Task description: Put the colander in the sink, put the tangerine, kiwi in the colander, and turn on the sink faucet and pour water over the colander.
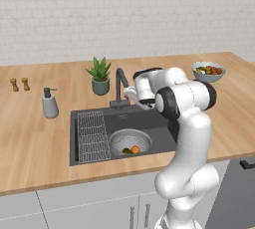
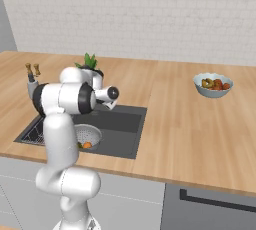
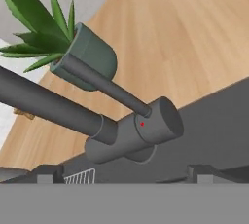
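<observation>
The colander point(image 1: 130, 141) sits in the sink point(image 1: 144, 122), right of the wire rack. Inside it lie the orange tangerine point(image 1: 135, 149) and, just to its left, the dark kiwi point(image 1: 127, 151). The right base view has the colander point(image 2: 89, 135) and tangerine point(image 2: 87, 145) partly behind my arm. My gripper point(image 1: 129, 93) hovers at the base of the sink faucet point(image 1: 119, 86), behind the basin. In the hand view the faucet point(image 3: 131, 133) body and its thin lever lie close ahead of my gripper point(image 3: 124, 174), which is open with nothing between its fingertips point(image 3: 46, 174).
A potted plant point(image 1: 100, 76) stands just left of the faucet. A soap dispenser point(image 1: 49, 103) and two small shakers point(image 1: 20, 84) are further left. A bowl of mixed fruit point(image 1: 208, 71) sits at the far right. The wire rack point(image 1: 92, 136) fills the sink's left part.
</observation>
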Robot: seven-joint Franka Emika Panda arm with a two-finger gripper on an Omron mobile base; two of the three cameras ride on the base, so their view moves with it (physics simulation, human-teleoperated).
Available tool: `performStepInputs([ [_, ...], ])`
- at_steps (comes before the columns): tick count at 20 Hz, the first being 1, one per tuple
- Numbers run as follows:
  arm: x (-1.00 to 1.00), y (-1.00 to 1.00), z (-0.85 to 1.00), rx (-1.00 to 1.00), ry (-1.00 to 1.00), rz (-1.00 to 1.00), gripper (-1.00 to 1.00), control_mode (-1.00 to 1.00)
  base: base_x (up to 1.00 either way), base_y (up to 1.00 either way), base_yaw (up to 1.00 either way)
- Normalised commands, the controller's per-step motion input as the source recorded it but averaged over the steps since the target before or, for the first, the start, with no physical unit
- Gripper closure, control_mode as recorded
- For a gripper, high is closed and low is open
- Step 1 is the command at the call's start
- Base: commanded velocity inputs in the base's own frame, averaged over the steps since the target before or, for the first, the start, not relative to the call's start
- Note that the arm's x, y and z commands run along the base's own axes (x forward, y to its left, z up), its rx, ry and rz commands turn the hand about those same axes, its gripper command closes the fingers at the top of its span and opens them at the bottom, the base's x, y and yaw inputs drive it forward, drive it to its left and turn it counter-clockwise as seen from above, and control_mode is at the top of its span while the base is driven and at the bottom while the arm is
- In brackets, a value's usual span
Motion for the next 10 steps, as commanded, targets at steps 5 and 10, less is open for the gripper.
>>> performStepInputs([
  [5, 0.33, 0.09, -0.15, 0.0, 0.0, -0.08, -1.0, -1.0, 0.0, 0.0, 0.0],
  [10, 0.38, 0.01, -0.11, 0.01, 0.0, -0.08, -1.0, -1.0, 0.0, 0.0, 0.0],
])
